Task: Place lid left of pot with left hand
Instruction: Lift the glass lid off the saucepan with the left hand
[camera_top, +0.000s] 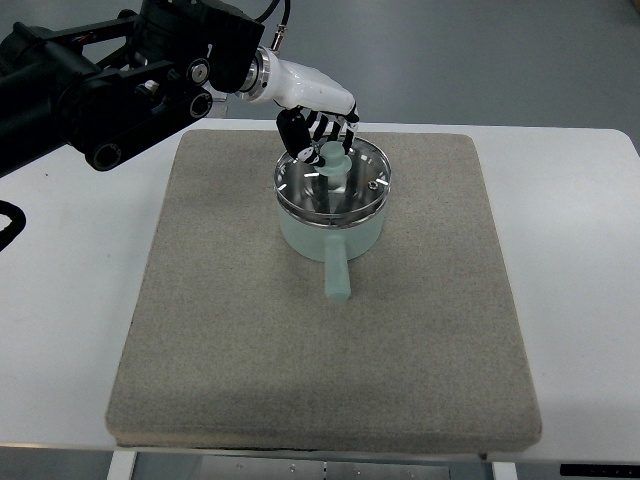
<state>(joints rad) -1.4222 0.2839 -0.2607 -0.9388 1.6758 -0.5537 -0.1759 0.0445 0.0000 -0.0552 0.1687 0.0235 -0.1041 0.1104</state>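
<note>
Lid (332, 180) sits on pot (330, 228), at the back of the mat (240, 330). I see left hand (325, 125) above the lid, fingers (340, 130) curled at its knob (334, 157); grasp unconfirmed.

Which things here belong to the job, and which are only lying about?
Job: lid, still on the pot; left hand reaching its knob.
Only there: grey mat, white table.

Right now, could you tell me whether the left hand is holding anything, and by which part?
The left hand reaches over the glass lid on the pot, fingers at the green knob. Whether they have closed on it cannot be told.
</note>
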